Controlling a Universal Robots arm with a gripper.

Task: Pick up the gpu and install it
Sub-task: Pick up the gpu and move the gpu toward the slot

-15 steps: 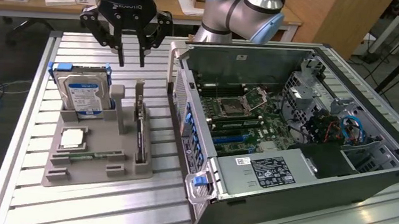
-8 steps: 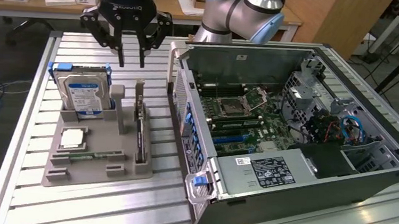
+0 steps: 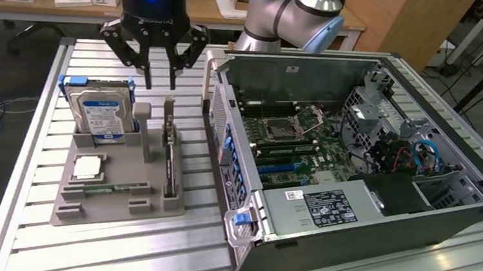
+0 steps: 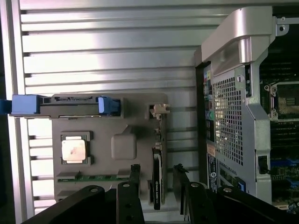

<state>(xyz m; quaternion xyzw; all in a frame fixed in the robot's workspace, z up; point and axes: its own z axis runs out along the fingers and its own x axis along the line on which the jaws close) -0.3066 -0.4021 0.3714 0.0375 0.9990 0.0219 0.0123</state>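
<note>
Gripper (image 3: 161, 82) fingers apart, hovering over gpu (image 3: 169, 159). Case (image 3: 219, 117) at gpu's 3 o'clock, exterior view. Risk: skewed descent clips card edge.

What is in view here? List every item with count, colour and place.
thin flat gpu card: one, dark, standing on edge in the holder, on its case side
silver hard drive with blue label: one, upright at the holder's far end
square silver processor chip: one, flat in a holder pocket
narrow green memory stick: one, in a holder slot
grey plastic holder: one, on the table
open black computer case: one, exterior view's right, motherboard exposed
slatted aluminium table: one, silver
robot arm: one, grey and blue, behind the case
black gripper: one, open, above the gpu card
</note>
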